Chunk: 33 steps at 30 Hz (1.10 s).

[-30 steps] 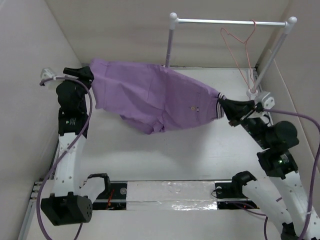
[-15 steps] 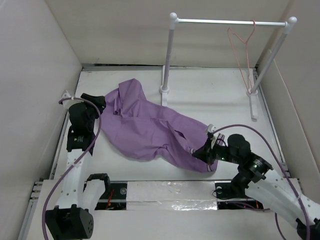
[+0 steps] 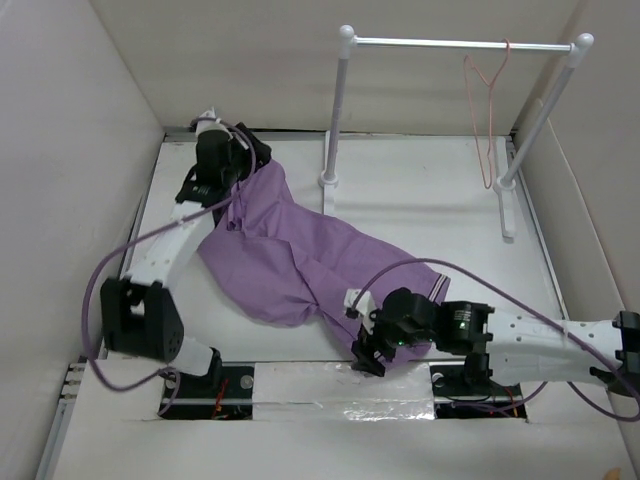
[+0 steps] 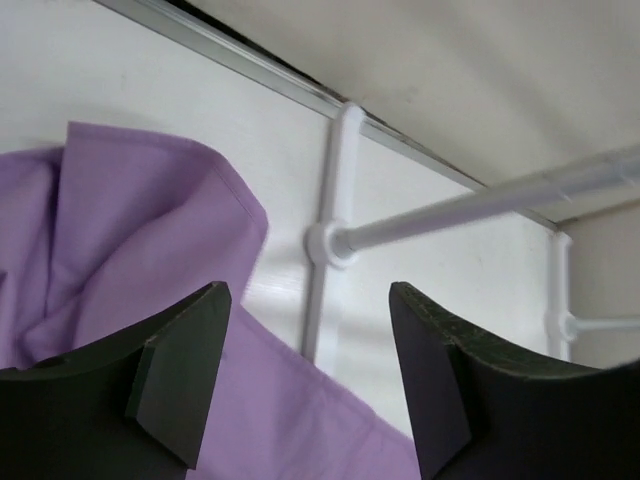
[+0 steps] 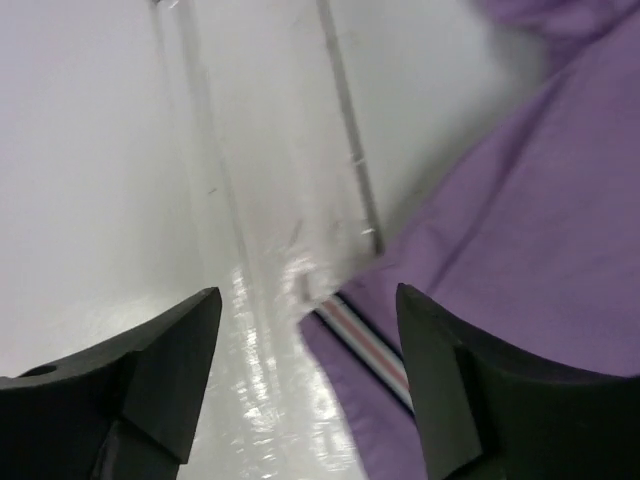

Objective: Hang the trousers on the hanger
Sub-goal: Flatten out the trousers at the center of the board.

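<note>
On the counter (image 3: 420, 200), trousers (image 3: 290, 255) are laid crumpled, likely for regripping; left tool (image 4: 310, 292) and right tool (image 5: 308, 300) are spread, empty; hanger (image 3: 487, 110) is hung bare on rail (image 3: 450, 43).

Legible markings: none found.
Checked across all three views; no text, label, brand, number or sign readable.

One pair of trousers (image 3: 290, 250), one wire hanger (image 3: 487, 130), one rack (image 3: 460, 43), one table (image 3: 420, 210).

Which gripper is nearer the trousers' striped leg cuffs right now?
Right. The right gripper hangs over the striped leg cuffs; the left gripper is at the trousers' far end, near the rack post.
</note>
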Available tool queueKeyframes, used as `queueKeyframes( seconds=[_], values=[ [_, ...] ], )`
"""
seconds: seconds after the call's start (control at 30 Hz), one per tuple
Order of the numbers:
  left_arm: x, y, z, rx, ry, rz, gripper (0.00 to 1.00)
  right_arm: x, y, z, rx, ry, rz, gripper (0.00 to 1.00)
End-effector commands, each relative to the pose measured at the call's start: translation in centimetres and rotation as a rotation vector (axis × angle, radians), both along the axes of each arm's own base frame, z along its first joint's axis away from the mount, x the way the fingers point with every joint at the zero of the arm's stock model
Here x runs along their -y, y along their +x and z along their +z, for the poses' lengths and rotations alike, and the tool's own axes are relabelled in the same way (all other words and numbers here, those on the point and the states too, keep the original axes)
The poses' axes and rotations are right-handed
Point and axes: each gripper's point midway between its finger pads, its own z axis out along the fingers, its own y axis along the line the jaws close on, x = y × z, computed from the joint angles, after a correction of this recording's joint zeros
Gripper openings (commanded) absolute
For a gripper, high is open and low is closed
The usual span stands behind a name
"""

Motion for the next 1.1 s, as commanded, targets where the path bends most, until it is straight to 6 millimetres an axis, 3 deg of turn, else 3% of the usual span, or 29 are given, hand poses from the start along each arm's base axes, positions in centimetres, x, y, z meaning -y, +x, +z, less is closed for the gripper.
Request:
queueKeyframes(
  seconds=[0.0,0.03,0.07,0.1,0.13,0.17,0.2,0.23,0.27,0.33,0.37,0.43,0.47,0.53,0.57,0.6,0.7,0.73,0.87,0.9,1.07],
  values=[
    [-2.1,4.2,-3.1,-0.085,0.071,0.103,0.63,0.2,4.2,5.5,0.16,0.12,-0.213,0.83],
    [-2.9,5.5,-3.8,-0.101,0.072,0.115,0.63,0.8,5.0,6.5,0.179,0.137,-0.254,0.85],
    [-2.8,6.5,-3.0,-0.114,0.08,0.112,0.63,1.3,5.7,8.2,0.201,0.176,-0.296,0.85],
    [-3.3,8.0,-5.6,-0.173,0.122,0.115,0.63,2.2,7.1,9.1,0.234,0.197,-0.376,0.76],
    [-3.3,8.8,-6.2,-0.191,0.144,0.108,0.63,3.5,8.6,11.0,0.242,0.271,-0.481,0.54],
    [-3.3,9.8,-5.0,-0.186,0.164,0.107,0.63,4.8,10.2,11.5,0.27,0.288,-0.578,0.01],
    [-3.8,10.8,-7.1,-0.232,0.214,0.115,0.63,5.7,11.3,11.2,0.274,0.291,-0.648,0.0],
    [-3.9,11.3,-7.6,-0.248,0.23,0.118,0.63,6.5,12.4,11.2,0.274,0.301,-0.712,0.0],
    [-4.4,12.2,-6.7,-0.236,0.234,0.127,0.64,8.2,14.7,10.7,0.287,0.275,-0.821,0.0],
    [-4.6,13.2,-8.9,-0.279,0.25,0.115,0.64,9.8,16.9,8.8,0.265,0.225,-0.931,0.0],
    [-4.5,13.6,-8.7,-0.283,0.252,0.11,0.64,11.7,18.8,7.4,0.258,0.173,-1.027,0.1],
    [-4.7,14.2,-11.2,-0.33,0.264,0.09,0.65,13.1,20.2,5.1,0.213,0.155,-1.093,0.33],
    [-5.1,14.6,-11.1,-0.331,0.26,0.09,0.65,13.9,20.8,4.3,0.197,0.152,-1.124,0.57],
    [-5.0,15.0,-13.2,-0.363,0.277,0.073,0.66,17.9,22.7,2.2,0.139,0.173,-1.289,0.8],
    [-5.1,15.0,-13.3,-0.363,0.282,0.07,0.66,17.9,22.6,1.7,0.136,0.172,-1.291,0.84],
    [-5.0,15.0,-14.0,-0.373,0.285,0.064,0.66,19.6,23.2,1.2,0.112,0.184,-1.351,0.87],
    [-4.8,14.9,-15.1,-0.377,0.285,0.05,0.66,22.0,23.4,-0.3,0.064,0.182,-1.434,0.91],
    [-4.7,15.0,-15.4,-0.376,0.282,0.045,0.67,23.9,23.8,-0.9,0.054,0.18,-1.501,0.9],
    [-4.3,14.8,-16.8,-0.399,0.271,0.025,0.67,25.2,23.8,-3.9,-0.068,0.182,-1.507,0.88],
    [-4.3,14.7,-17.0,-0.403,0.269,0.023,0.66,23.9,23.4,-4.4,-0.136,0.205,-1.443,0.86],
    [-4.7,13.9,-18.1,-0.422,0.259,0.027,0.63,22.3,22.4,-7.2,-0.258,0.194,-1.378,0.8]
  ],
)
